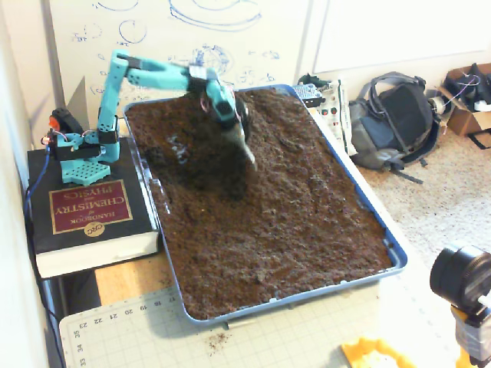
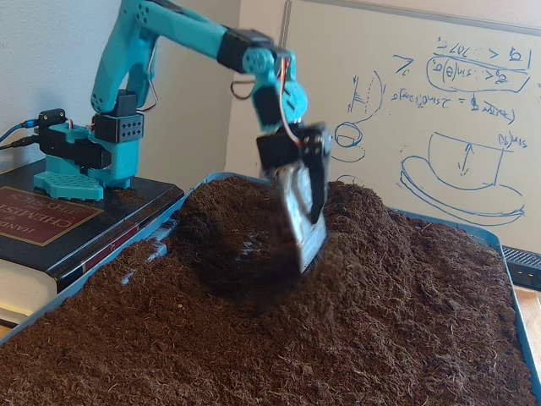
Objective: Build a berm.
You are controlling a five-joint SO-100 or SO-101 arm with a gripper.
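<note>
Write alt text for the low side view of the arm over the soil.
A teal arm's gripper hangs just above a hollow in dark soil, beside the berm. A whiteboard stands behind.

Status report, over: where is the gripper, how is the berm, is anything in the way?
Gripper raised above scooped hollow. Berm humped beside it. Nothing blocking.
</note>
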